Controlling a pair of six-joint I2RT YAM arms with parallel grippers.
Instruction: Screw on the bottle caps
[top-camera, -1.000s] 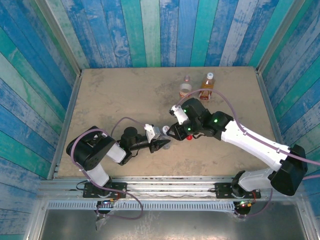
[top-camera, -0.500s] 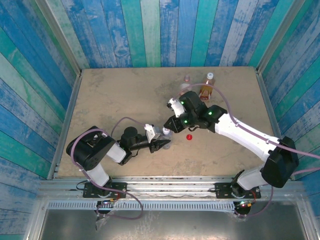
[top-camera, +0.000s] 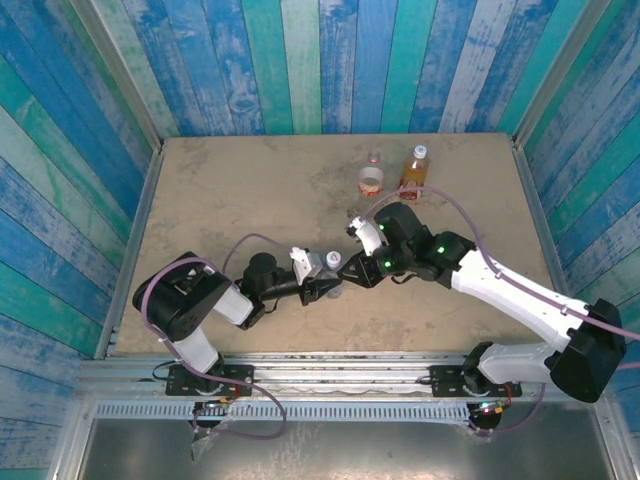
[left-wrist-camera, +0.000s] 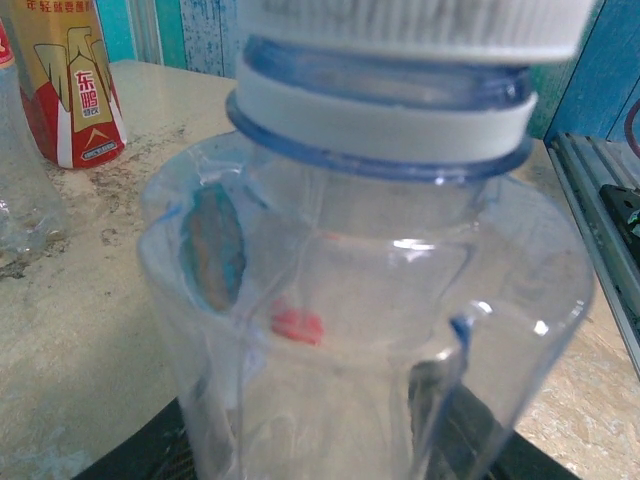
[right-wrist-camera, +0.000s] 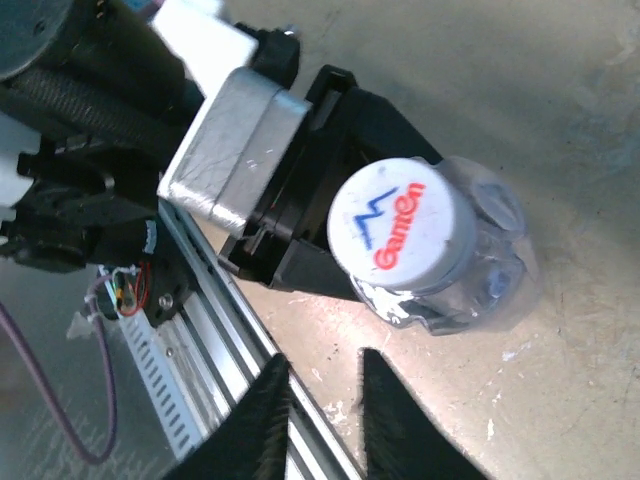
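Clamped on the bottle (left-wrist-camera: 380, 330) with the left gripper (top-camera: 322, 288), upright near the table's (top-camera: 220, 200) middle, cap (right-wrist-camera: 400, 225) sitting on its neck. Hovering just right of that cap with the right gripper (right-wrist-camera: 325, 400), fingers slightly apart, empty. Next, probably: close round the cap, twist about the upright axis.

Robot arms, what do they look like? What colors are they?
Both arms are black with white parts. The right arm has a long white section and small green lights. The left arm has a white block near the left hand. A thin purple cable loops along each arm. The right hand has two dark, tapered fingers.
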